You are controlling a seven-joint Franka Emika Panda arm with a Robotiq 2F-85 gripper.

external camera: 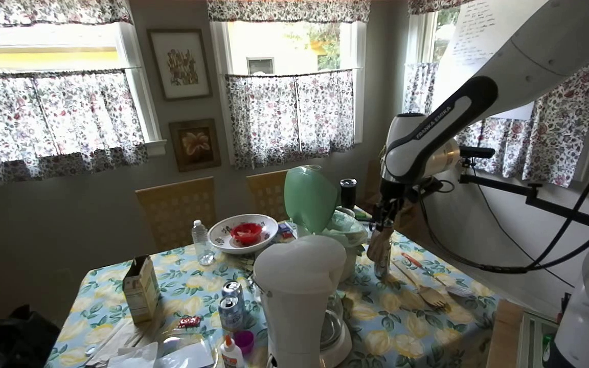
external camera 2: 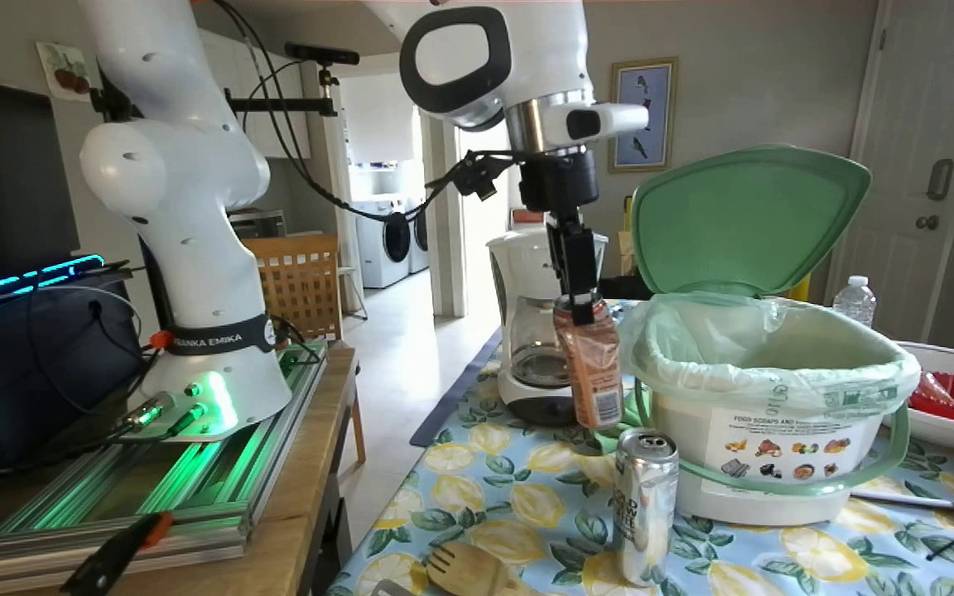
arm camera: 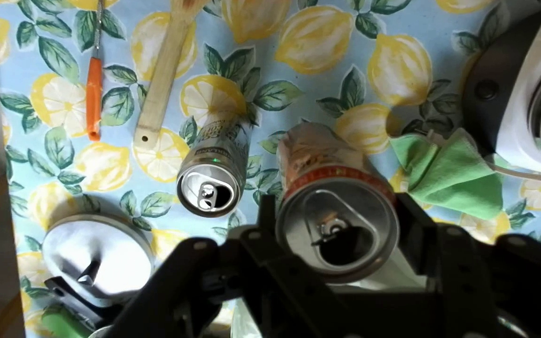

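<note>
- The claw (arm camera: 338,223) is closed on a dented orange can (external camera 2: 595,372); we see the can's lid from the wrist, while the claw itself masks parts of its upper sides.
- Below and near the claw, a silver can (arm camera: 212,188) stands upright on the tabletop (external camera 2: 560,530); in an exterior view, the orange can partly hides it.
- Just beside the claw, we see a lined bin (external camera 2: 775,439) with its green lid (external camera 2: 742,219) raised; its floor is out of sight.
- Below the claw, a round, pale-topped object (arm camera: 106,253) is too glare-washed for us to identify.
</note>
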